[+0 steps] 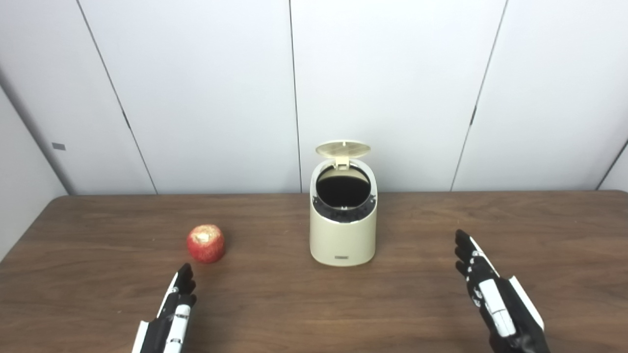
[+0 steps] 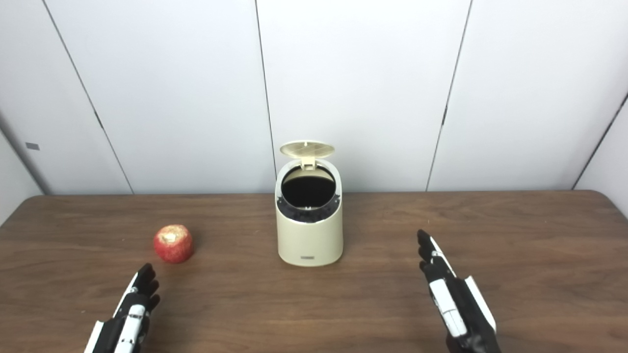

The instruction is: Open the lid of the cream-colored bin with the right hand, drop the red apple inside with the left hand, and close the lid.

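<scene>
A cream-colored bin (image 1: 343, 218) stands upright toward the far middle of the brown wooden table (image 1: 314, 304), a rounded canister with a slanted top face ringed in dark grey and a small label low on its near side. Its lid (image 1: 343, 148) is raised on a hinge at the far edge of the mouth, tipped back so the ribbed underside shows, and the round opening below it is dark inside. The red apple (image 1: 206, 243) sits on the table to the left of the bin and nearer, well apart from it; its skin is red with a pale yellowish patch on top (the stem end cannot be made out). The left robot hand (image 1: 175, 306) hovers just near of the apple, fingers stretched out and holding nothing, not touching the fruit. The right robot hand (image 1: 483, 284) is at the near right, well apart from the bin, likewise released with fingers extended toward the far side.
</scene>
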{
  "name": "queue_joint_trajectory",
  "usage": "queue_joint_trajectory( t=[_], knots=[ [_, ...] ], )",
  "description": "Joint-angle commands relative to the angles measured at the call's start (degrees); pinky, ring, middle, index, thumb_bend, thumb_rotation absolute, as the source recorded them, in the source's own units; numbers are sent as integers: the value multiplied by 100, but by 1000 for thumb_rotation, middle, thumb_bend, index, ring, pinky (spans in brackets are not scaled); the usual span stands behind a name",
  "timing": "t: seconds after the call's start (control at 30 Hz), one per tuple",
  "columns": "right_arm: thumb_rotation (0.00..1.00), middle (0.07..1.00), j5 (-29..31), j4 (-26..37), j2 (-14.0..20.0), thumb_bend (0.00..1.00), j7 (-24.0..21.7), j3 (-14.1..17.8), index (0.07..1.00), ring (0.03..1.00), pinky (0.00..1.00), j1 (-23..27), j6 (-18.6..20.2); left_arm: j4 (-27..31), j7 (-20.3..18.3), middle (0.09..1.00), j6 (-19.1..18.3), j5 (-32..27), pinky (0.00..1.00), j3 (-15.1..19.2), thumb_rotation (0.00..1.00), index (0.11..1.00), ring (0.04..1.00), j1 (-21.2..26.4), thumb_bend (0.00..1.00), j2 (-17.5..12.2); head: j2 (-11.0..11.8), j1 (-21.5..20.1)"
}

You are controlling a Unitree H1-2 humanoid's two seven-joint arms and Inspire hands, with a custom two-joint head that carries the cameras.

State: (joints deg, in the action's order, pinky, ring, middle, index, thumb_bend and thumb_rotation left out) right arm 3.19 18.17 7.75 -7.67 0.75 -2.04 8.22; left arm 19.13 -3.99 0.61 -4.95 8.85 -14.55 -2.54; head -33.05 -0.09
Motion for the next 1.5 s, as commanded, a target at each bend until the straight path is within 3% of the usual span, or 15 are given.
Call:
queue_joint_trajectory(
  t=[0.0,0.17,0.7,1.0,1.23,1.37,1.47],
  knots=[
    [950,1000,59,88,-5,623,51,64,986,1000,1000,50,-382,237,8,1000,99,-71,1000,0,828,1000,1000,-439,247,-41,-22,-20],
    [957,1000,203,-38,-101,619,63,140,994,1000,1000,-54,-641,236,-21,1000,69,-128,1000,46,808,1000,1000,-431,274,-75,-79,-79],
    [955,1000,386,-263,-212,655,134,355,980,1000,1000,-279,-945,348,-103,1000,-5,-162,1000,99,784,1000,1000,-418,262,-122,-246,82],
    [957,1000,601,-386,-129,653,41,481,998,1000,1000,-291,-932,493,32,1000,-217,197,1000,38,751,1000,997,-452,373,5,-258,741],
    [956,1000,847,-671,105,653,-147,562,1000,1000,1000,-239,-1125,396,223,967,-218,622,972,-81,703,990,962,-430,542,68,-130,1413],
    [953,1000,1012,-685,213,619,-221,602,1000,1000,1000,-200,-1051,350,246,973,-132,697,950,-157,593,994,966,-436,596,60,-68,1682],
    [956,1000,1042,-459,241,616,-171,614,996,1000,1000,-186,-780,442,398,949,-116,1307,924,-252,529,983,936,-450,633,47,-37,1787]
  ],
)
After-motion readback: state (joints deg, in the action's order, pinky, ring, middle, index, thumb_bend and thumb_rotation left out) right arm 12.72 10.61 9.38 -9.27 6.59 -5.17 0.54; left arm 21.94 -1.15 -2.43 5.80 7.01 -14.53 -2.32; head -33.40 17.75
